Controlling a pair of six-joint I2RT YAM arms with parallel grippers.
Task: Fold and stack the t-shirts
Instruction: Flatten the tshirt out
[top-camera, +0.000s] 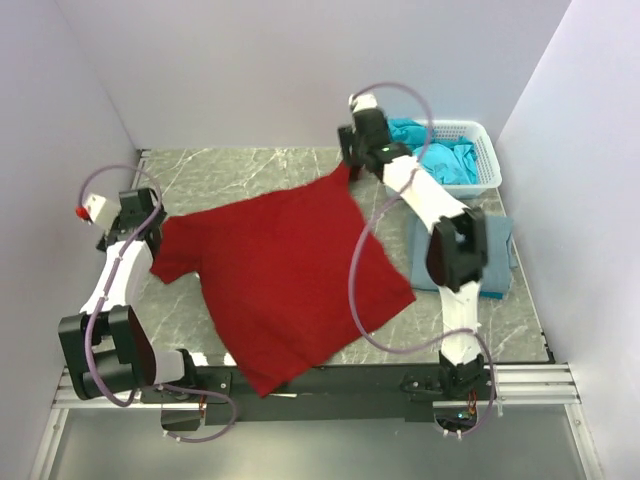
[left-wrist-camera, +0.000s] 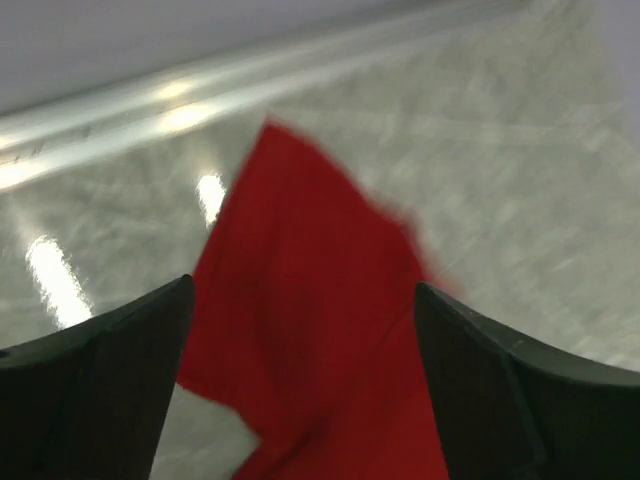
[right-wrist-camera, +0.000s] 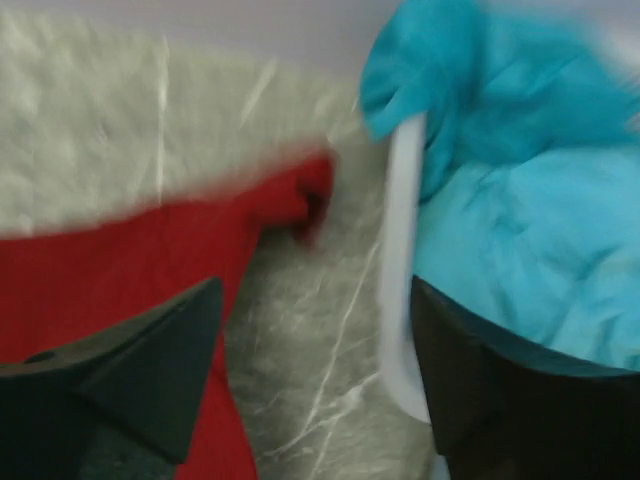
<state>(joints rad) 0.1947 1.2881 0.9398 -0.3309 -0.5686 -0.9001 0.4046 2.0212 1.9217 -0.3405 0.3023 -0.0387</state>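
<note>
Fingers (left-wrist-camera: 90, 400) spread above red t-shirt (top-camera: 290, 280); marbled table (top-camera: 250, 170); lilac walls (top-camera: 300, 70).

**Left tool (left-wrist-camera: 300, 290) and right tool (right-wrist-camera: 315, 290) both spread wide**

Left arm (top-camera: 112, 280) runs forward along the left side, wrist angled inward. Right arm (top-camera: 430, 205) stretches way out to the far side, elbow humped up mid-table, tool aimed left. Fingers on both sit well apart.

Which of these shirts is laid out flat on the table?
The dark red t-shirt, spread wide open; the turquoise ones lie crumpled in the white basket, the grey-blue one sits folded.
</note>
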